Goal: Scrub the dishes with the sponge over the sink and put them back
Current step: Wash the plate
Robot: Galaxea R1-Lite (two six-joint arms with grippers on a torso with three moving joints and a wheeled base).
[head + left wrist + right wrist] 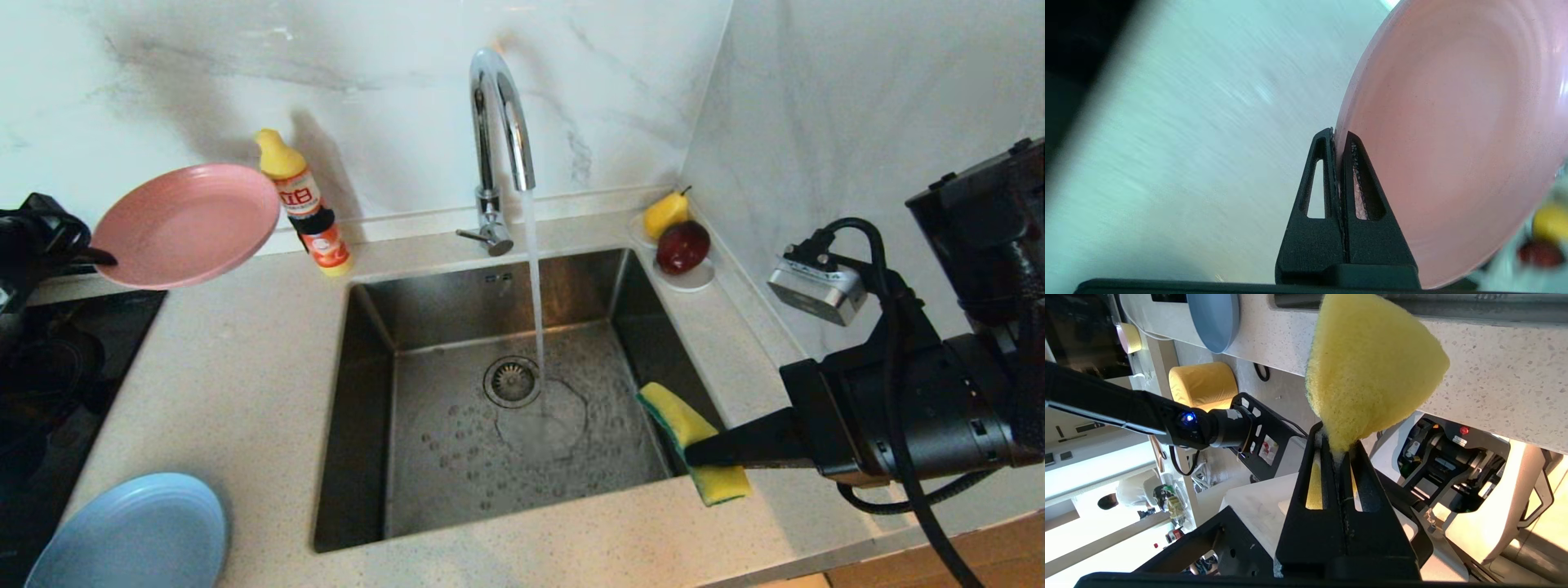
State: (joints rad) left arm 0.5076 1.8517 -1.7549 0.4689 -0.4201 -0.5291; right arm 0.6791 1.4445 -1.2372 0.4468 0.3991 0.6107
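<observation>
plate and sponge held on opposite sides of the sink

the left gripper (1340, 141) is clenched on the rim of the pink plate (186, 225), its two fingers pressed flat on either side of the edge. in the head view the plate hangs in the air over the counter at the far left, tilted so its hollow face looks up and toward the sink (498, 392), near the detergent bottle (306, 204).

the right gripper (694, 453) is clamped on the sponge (694, 441) by its narrow end. the sponge stands up at the sink's near right corner, its long axis running from the counter edge back over the basin, green layer toward the water.

the relation that matters: the plate lies well apart from the sponge, across the full width of the basin, to the sponge's left and farther back. the tap (500, 114) runs between them, its stream falling just beside the drain (512, 380).

my reading is that the left arm must bring the plate rightward and down over the basin, face toward the sponge. the blue plate (131, 535) rests on the counter at the near left, untouched for now.
</observation>
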